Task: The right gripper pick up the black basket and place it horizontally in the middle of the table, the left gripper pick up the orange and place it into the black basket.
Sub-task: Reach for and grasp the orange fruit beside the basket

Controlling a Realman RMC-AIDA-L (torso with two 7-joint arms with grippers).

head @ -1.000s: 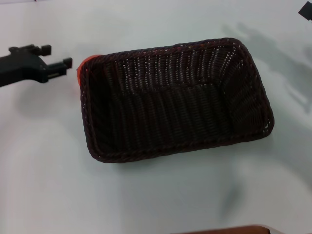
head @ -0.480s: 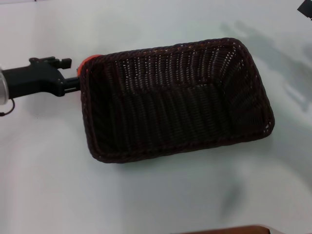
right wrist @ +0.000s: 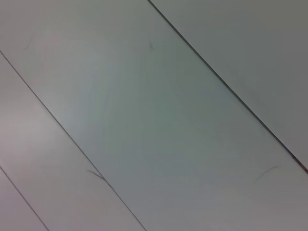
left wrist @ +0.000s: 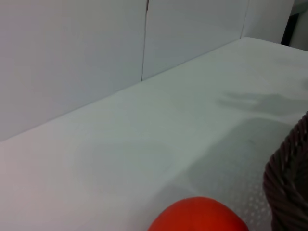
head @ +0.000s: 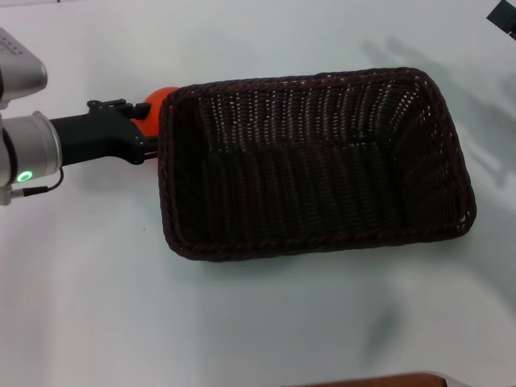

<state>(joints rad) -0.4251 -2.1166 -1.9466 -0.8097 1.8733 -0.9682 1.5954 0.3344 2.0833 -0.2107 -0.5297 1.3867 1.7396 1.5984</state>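
The black basket [head: 314, 161] lies lengthwise on the white table [head: 242, 322], open side up and empty. The orange [head: 156, 100] sits on the table against the outside of the basket's left end, partly hidden by the rim. My left gripper [head: 145, 127] reaches in from the left, open, with its fingers on either side of the orange and touching the basket's left rim. The left wrist view shows the orange [left wrist: 199, 216] close by and the basket's rim [left wrist: 288, 187] beside it. Only a dark tip of my right gripper [head: 504, 16] shows at the top right corner.
A brown edge [head: 379, 380] shows at the bottom of the head view. A pale wall [left wrist: 96, 57] stands behind the table's far edge. The right wrist view shows only grey panels [right wrist: 154, 115].
My left gripper has moved right to reach around the orange. The basket has slid to the right and turned a little. The right arm has not moved.
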